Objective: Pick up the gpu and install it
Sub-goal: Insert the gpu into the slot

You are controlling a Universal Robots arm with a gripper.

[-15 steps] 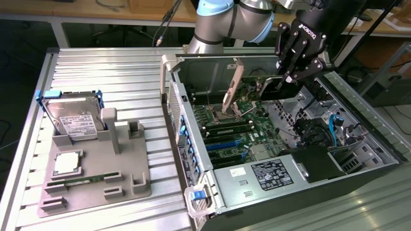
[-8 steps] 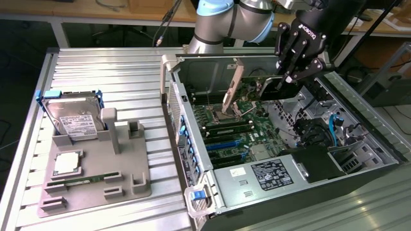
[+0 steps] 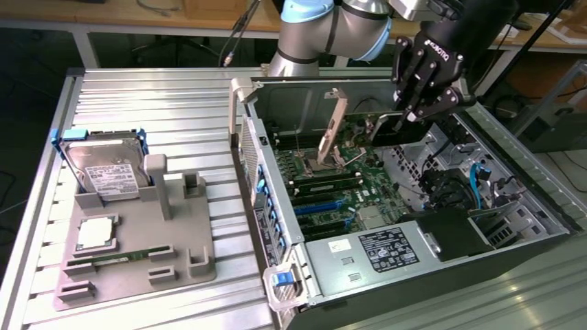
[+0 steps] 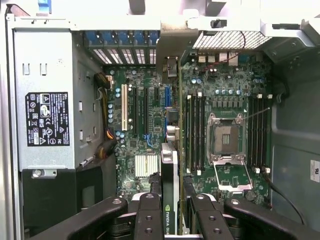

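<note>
Gripper (image 4: 172,202) is clenched on the gpu (image 4: 170,172), one finger on each face. The card is held on edge inside the case (image 3: 247,148), above the motherboard (image 4: 150,130), judged so that its lower edge can meet a slot. Its bracket (image 4: 172,50) points toward the case's slotted rear wall, presumably to line up with an opening there. The card does not appear seated.

Count inside the case: one gpu. Outside the case, on the grey holder (image 3: 183,230): one hard drive (image 3: 108,172) standing upright, one processor (image 3: 96,232), one memory stick (image 3: 128,256).
</note>
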